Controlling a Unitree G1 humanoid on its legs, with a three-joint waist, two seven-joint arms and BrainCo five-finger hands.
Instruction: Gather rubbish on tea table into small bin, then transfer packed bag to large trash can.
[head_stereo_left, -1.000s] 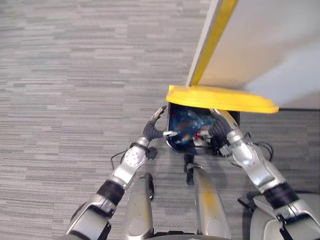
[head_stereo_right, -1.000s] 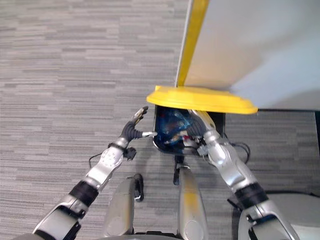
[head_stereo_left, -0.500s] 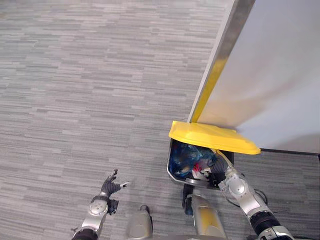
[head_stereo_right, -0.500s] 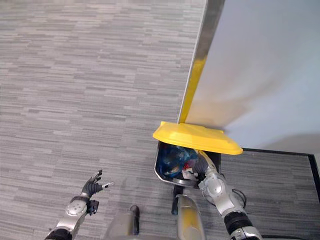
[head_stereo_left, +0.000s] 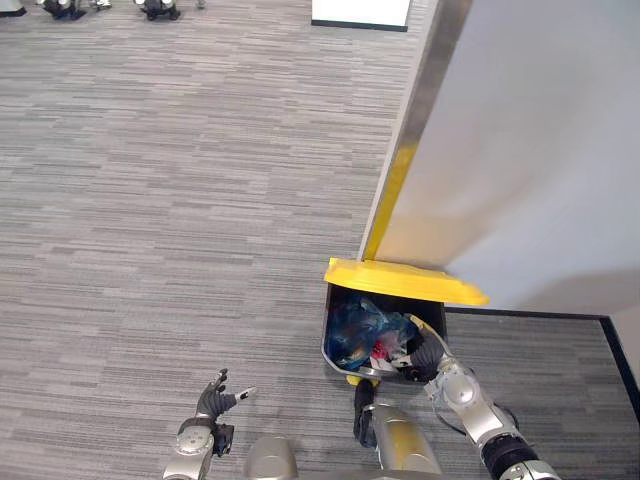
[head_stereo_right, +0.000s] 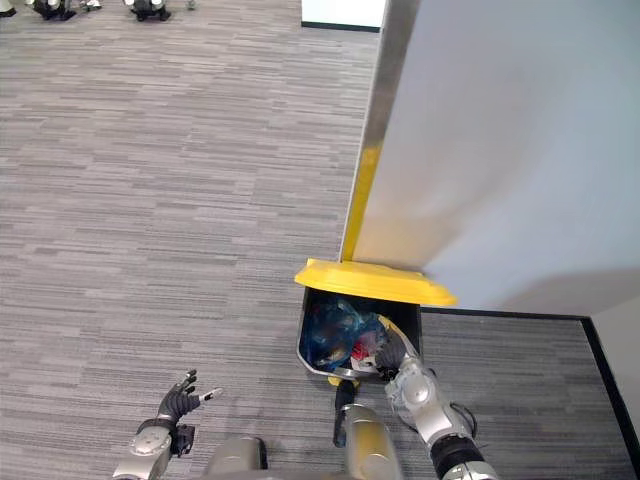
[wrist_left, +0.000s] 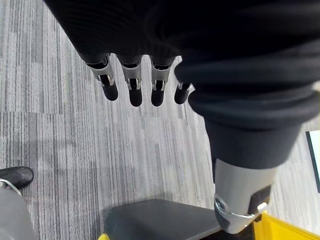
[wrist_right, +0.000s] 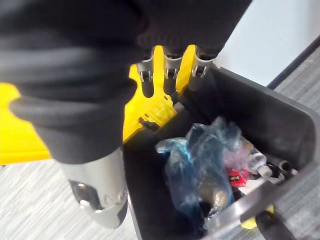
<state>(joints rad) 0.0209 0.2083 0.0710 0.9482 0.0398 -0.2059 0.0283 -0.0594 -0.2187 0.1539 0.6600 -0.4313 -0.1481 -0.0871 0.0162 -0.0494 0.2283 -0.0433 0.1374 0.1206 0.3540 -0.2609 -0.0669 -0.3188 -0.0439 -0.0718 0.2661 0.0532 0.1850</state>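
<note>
The large dark trash can (head_stereo_left: 329, 338) stands against a wall panel, its yellow lid (head_stereo_left: 400, 281) tipped up at the back. Inside lies the packed blue bag (head_stereo_left: 358, 326) with rubbish showing through it; it also appears as the blue bag (wrist_right: 197, 170) in the right wrist view. My right hand (head_stereo_left: 432, 358) hovers at the can's near right rim, its straight fingers (wrist_right: 170, 70) above the bag and holding nothing. My left hand (head_stereo_left: 212, 402) hangs open over the carpet at the lower left, well apart from the can, its fingers (wrist_left: 131, 85) spread.
A tall grey wall panel (head_stereo_left: 530, 150) with a metal and yellow edge (head_stereo_left: 400, 180) rises behind the can. A black-edged darker floor area (head_stereo_left: 560, 350) lies to the right. The feet of other robots and a white board (head_stereo_left: 360, 12) stand far off.
The camera has pulled back and up. My left hand has left the can's side and dropped to the lower left. My right hand stays at the can's rim.
</note>
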